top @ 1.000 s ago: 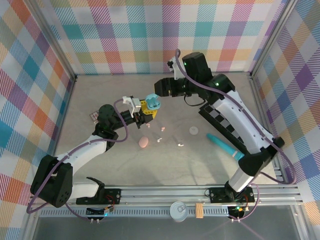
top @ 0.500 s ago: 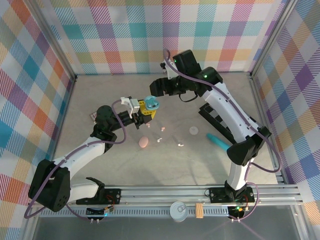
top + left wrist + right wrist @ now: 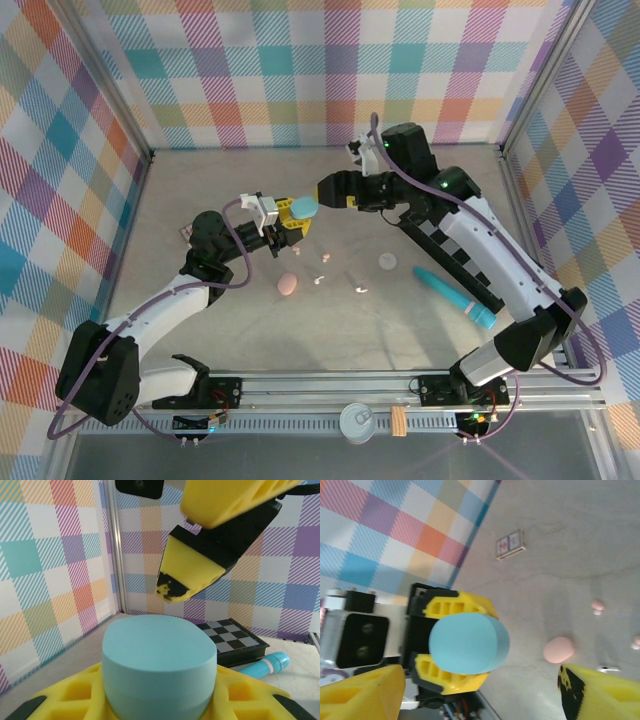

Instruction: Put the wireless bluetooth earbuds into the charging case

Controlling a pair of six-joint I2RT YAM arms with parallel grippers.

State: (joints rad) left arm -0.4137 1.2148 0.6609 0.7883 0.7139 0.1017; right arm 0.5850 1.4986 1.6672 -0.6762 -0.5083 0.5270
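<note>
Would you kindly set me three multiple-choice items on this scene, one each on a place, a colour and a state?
1. The teal case is held by: A the right hand B the left hand C neither.
2. The loose case is: A black B green C pink.
3. The right hand is: A open B shut empty C shut on the loose case.
Key: B, that hand clamps it; C, it lies pink on the table; A, its jaws stand wide apart.
</note>
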